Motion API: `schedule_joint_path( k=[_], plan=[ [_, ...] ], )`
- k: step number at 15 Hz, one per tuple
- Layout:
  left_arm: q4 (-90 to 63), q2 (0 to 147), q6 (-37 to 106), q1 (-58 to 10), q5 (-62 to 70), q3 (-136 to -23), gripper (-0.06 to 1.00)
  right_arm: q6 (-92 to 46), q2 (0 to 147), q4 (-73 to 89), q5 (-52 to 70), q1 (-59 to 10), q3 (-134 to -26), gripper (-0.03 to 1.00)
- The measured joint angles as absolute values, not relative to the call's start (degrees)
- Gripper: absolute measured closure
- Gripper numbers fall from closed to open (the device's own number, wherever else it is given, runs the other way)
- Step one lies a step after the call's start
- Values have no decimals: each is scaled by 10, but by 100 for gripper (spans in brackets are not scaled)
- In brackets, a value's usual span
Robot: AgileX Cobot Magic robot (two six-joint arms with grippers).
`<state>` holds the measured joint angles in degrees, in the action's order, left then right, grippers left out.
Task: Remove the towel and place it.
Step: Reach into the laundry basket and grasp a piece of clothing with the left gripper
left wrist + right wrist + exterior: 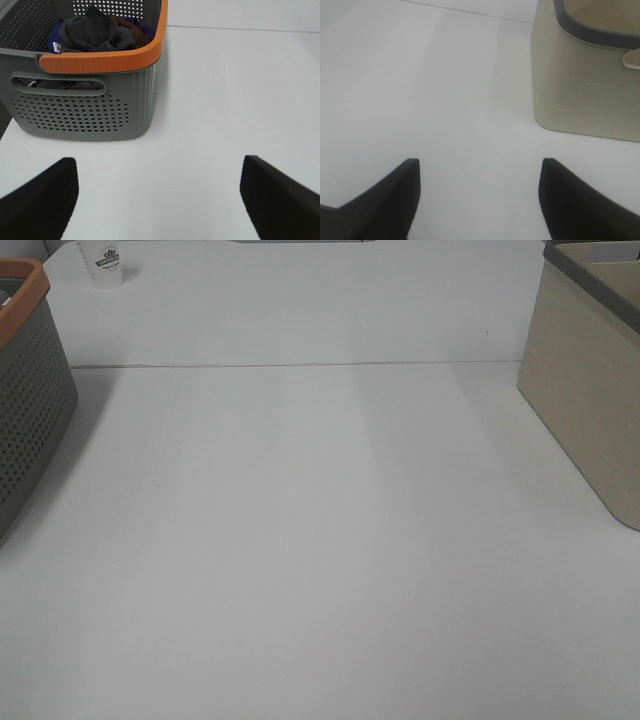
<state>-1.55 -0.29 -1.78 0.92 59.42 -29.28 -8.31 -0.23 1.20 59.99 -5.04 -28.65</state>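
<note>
The dark charcoal towel (92, 32) lies crumpled inside the grey perforated basket (85, 107) with an orange rim, on top of other cloths. The basket also shows at the left edge of the high view (25, 410); the towel is hidden there. My left gripper (159, 192) is open and empty, a short way in front of the basket over the white table. My right gripper (480, 195) is open and empty over bare table, near the beige bin (585, 85). Neither gripper shows in the high view.
The beige bin with a dark grey rim stands at the right edge of the high view (590, 390). A white paper cup (103, 262) stands at the back left. Brown and blue cloths (131, 27) lie in the basket beside the towel.
</note>
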Motion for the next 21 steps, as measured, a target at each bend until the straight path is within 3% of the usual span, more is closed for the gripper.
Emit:
schedule_joint_path(
  k=[8, 21],
  plan=[
    [-15, -3, -17, 9, 594, -293, 13, -54, -2, -3, 600, -50, -286, 23],
    [-15, -3, -17, 9, 594, -293, 13, -50, -2, -3, 600, -50, -286, 23]
  ],
)
